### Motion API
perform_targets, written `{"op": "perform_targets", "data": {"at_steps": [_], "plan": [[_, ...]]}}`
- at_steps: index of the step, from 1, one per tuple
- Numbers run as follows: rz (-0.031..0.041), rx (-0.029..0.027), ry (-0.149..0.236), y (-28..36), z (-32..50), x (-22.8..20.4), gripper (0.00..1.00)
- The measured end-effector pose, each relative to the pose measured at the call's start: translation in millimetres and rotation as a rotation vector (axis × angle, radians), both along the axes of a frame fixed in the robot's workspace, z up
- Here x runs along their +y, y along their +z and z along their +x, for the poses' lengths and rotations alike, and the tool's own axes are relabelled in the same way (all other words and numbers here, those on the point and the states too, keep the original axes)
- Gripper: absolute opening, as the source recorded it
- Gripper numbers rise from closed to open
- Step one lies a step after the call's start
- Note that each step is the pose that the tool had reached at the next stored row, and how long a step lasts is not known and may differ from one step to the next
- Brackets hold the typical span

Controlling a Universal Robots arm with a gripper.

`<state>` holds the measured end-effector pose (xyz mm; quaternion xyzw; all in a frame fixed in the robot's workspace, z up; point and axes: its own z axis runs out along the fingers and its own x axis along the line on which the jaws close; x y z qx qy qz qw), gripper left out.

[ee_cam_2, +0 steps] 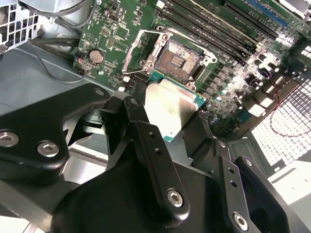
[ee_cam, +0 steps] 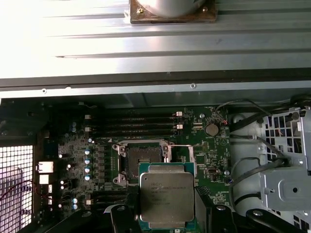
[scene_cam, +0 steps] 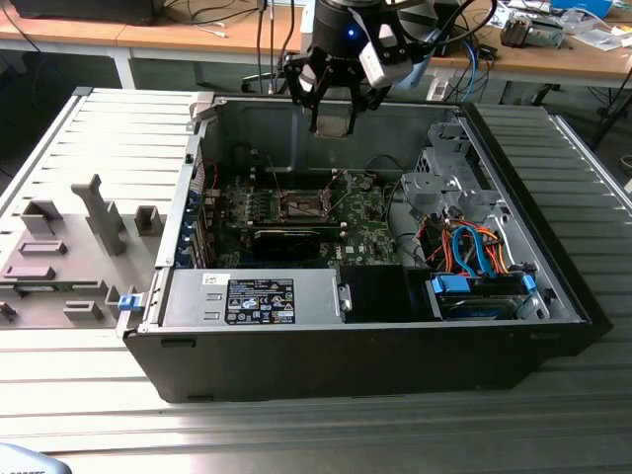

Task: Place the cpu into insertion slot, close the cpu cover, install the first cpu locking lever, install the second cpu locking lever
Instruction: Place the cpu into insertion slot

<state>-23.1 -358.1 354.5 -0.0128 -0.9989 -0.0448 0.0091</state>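
You're on step one: the black jaws pinch the small flat silver-grey cpu (ee_cam: 166, 196) by its edges, well above the open, metal-rimmed square insertion slot (ee_cam: 144, 156) at the green board's (ee_cam: 204, 160) middle, and squaring chip to socket looks needed.

Cpu (ee_cam: 166, 196): pale grey metal lid, brushed, dull sheen, on a green laminate edge w/ slight gloss. Insertion slot (ee_cam: 144, 156): dark matt centre, bright bare-metal rim. Circuit board (ee_cam: 204, 160): green, lacquer-glossy. Gripper (ee_cam_2: 172, 127): black links, smooth satin finish, metal or plastic can't tell; shiny steel screw heads (ee_cam_2: 175, 197). Computer case (scene_cam: 415, 123): matt grey sheet metal inside, smooth black outer shell. Surface (scene_cam: 296, 434): ribbed pale metal slats, semi-matt. Cables (scene_cam: 474, 247): smooth blue & orange plastic sheath. Far desks (scene_cam: 197, 35): wood-look tops.
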Motion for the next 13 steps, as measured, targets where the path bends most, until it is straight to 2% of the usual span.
{"op": "perform_targets", "data": {"at_steps": [13], "plan": [[0.0000,0.0000,0.000,-2.7,0.0,0.0,0.54]]}}
